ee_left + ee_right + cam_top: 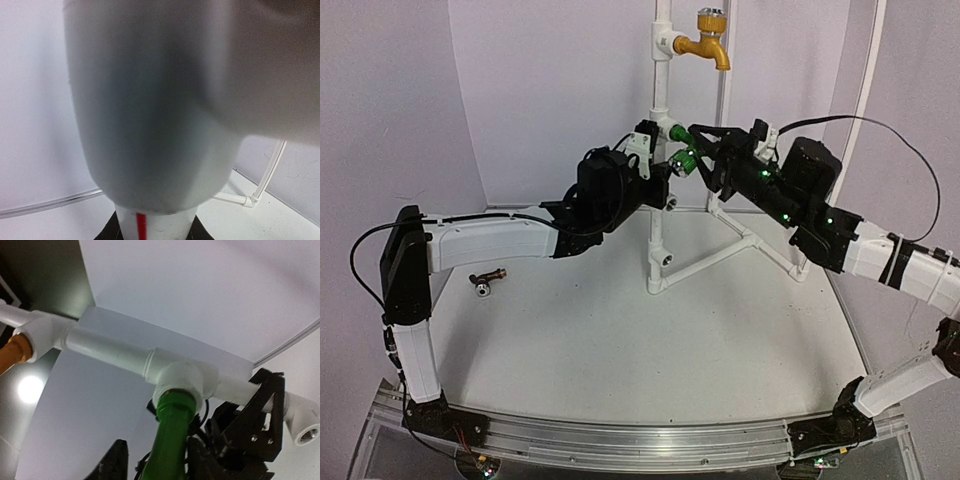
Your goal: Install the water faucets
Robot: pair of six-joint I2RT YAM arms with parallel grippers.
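The left fingers [640, 145] are clenching the white pipe stand [658, 235], apparently steadying it, the arm stretching forward. The right fingers [116, 465], held level, are straddling the green faucet [172, 420] sitting in the tee socket [182, 377]; whether they are pinching it is unclear. The dark brown faucet [486, 281] is lying on the tabletop [650, 350].

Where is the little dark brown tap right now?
In the top view, the dark brown faucet lies on the table at the left, beside the left arm, well apart from the white pipe stand.

Pale lilac walls [540, 90]; white tabletop [650, 340] w/ alu front rail [640, 440]; bright round light [30, 389] overhead
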